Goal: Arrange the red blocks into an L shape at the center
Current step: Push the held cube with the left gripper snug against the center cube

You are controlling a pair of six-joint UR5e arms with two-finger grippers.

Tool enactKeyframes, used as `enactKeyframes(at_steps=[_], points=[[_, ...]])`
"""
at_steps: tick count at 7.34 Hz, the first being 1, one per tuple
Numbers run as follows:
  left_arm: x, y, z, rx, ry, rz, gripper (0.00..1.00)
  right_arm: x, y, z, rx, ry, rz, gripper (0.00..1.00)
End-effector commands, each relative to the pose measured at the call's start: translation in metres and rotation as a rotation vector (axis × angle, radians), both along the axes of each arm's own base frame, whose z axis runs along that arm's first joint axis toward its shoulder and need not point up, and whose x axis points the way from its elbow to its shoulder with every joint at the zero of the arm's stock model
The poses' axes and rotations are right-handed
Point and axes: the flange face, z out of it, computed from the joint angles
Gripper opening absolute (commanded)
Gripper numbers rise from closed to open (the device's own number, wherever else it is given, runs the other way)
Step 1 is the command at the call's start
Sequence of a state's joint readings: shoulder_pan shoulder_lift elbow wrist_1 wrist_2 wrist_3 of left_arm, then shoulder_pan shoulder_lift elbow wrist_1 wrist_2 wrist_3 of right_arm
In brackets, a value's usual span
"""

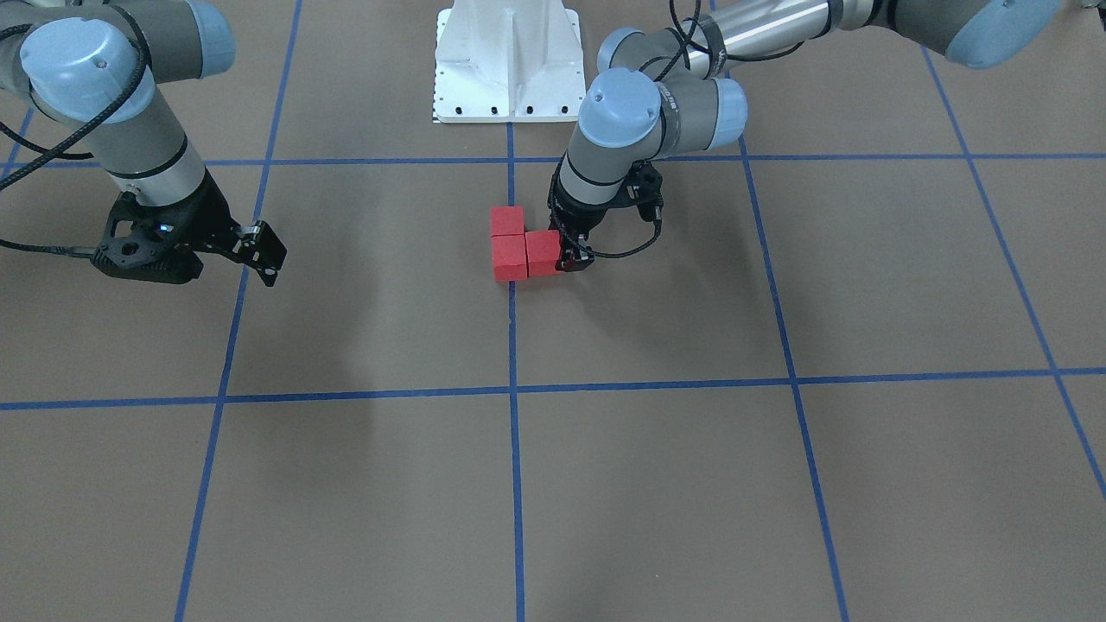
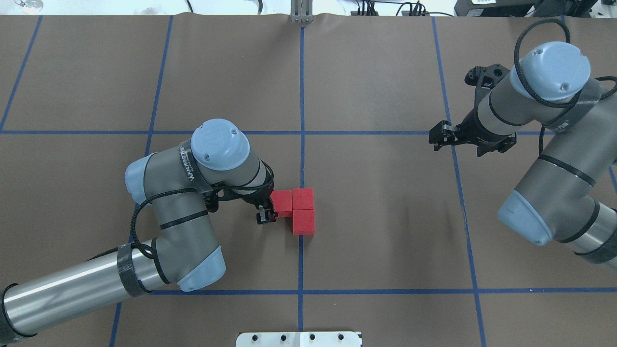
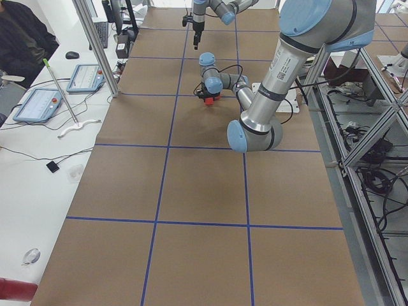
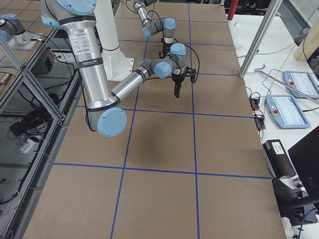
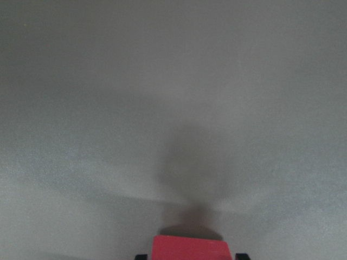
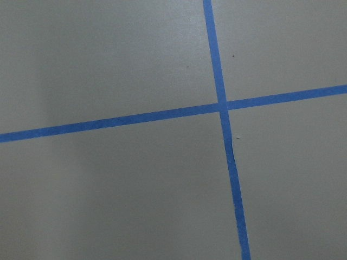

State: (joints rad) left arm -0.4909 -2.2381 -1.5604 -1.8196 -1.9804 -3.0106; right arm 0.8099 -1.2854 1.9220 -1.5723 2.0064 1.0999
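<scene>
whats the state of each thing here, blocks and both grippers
red blocks, three, touching, forming an L at the centre
left gripper, lowered, shut on the L's end block
right gripper, open, empty, off to the side

A red block [image 5: 191, 248] sits tight between the two dark tips of the left pincer [image 5: 192, 257]. Past it, the desk [image 5: 162, 81] looks blurry, with a dark shadow.
</scene>
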Motion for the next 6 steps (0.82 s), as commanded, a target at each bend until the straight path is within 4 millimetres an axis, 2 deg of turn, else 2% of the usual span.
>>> enactKeyframes(at_steps=[1,6], points=[[0.0,0.001,-0.002,0.0,0.006,0.0,0.99,0.0,0.0,0.0,0.0,0.0,0.0,0.99],[-0.003,-0.001,-0.014,0.009,0.022,-0.005,1.0,-0.001,0.0,-0.001,0.001,-0.001,-0.002,0.99]])
